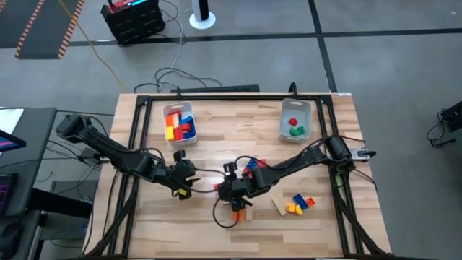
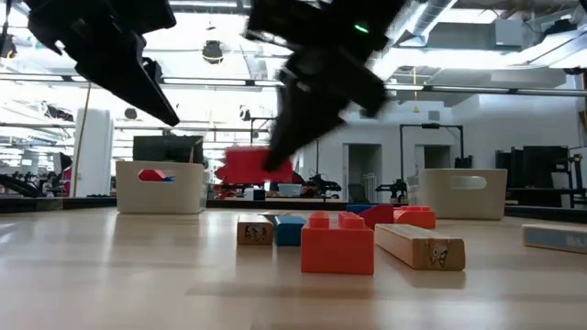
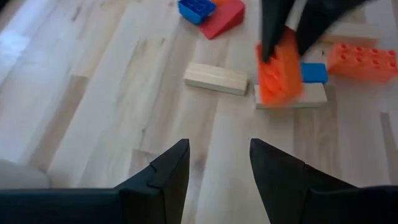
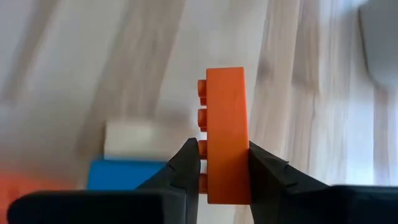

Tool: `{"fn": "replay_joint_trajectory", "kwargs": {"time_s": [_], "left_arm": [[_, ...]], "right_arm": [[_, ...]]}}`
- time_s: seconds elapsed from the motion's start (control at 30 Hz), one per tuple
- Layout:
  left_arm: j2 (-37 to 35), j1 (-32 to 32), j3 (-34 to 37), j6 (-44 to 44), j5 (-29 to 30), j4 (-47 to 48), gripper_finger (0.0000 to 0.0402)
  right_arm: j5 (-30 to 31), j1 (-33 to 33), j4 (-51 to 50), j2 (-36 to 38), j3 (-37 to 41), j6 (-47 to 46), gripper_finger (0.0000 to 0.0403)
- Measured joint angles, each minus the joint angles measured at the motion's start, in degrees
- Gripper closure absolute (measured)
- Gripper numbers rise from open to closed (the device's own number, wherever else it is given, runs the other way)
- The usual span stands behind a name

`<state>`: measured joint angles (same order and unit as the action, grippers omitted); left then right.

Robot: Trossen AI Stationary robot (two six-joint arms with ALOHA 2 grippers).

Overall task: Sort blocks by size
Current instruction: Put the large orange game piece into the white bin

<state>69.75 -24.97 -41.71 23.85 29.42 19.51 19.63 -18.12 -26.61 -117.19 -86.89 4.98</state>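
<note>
Orange long brick (image 4: 227,134) pinched between right gripper (image 4: 224,165) fingers, lifted clear of table near front centre, studs facing sideways in right wrist view; same brick seen from left wrist view (image 3: 280,68) hanging just above a tan block (image 3: 291,96) and a blue block (image 3: 314,73). Loose blocks remaining on table under and around it: second orange brick (image 2: 337,243), tan bar (image 2: 417,245), another tan bar (image 2: 254,229), blue cube (image 2: 290,229), red wedge (image 3: 222,17), plus separate cluster of yellow, blue and tan pieces (image 1: 297,204) toward front right. Left bin (image 1: 178,124) at rear already holding red, yellow, orange and blue pieces; right bin (image 1: 294,120) at rear holding a few green and red ones. Judged roughly midway: both bins partly filled, around ten blocks unsorted, held brick not yet dropped anywhere. Right gripper clamped narrow on orange brick, nothing else touched. Left gripper (image 3: 217,171) hovering just left of the pile, fingers parted moderately, empty, pointed at bare wood.
</note>
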Motion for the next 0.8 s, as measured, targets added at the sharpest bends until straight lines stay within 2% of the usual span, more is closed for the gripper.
{"fn": "replay_joint_trajectory", "kwargs": {"time_s": [0.13, 0.2, 0.37, 0.5, 0.6, 0.8], "left_arm": [[0.4, -2.2, 0.0, 0.6, 3.6, -0.1, 0.0237], [0.3, -3.1, 0.0, 0.3, 6.0, -0.9, 0.0237], [1.0, -3.5, 0.0, -2.5, 8.5, -7.4, 0.0237], [3.4, -3.2, 0.0, -7.1, 8.6, -16.7, 0.0237], [6.0, -2.5, 0.0, -11.5, 8.5, -24.9, 0.0237], [9.9, 0.3, -0.1, -17.2, 7.7, -34.7, 0.0233]], "right_arm": [[2.1, -1.0, 3.0, 4.9, 9.3, -3.9, 0.0279], [2.5, -1.5, 7.9, 8.7, 15.0, -5.9, 0.0280], [3.4, -1.9, 29.6, 18.9, 29.9, -7.5, 0.0280], [3.4, -2.0, 51.3, 22.2, 39.8, -4.3, 0.0280], [3.3, -2.0, 60.9, 22.0, 43.2, -3.1, 0.0280], [3.3, -1.9, 65.2, 21.3, 43.4, -1.6, 0.0280]]}}
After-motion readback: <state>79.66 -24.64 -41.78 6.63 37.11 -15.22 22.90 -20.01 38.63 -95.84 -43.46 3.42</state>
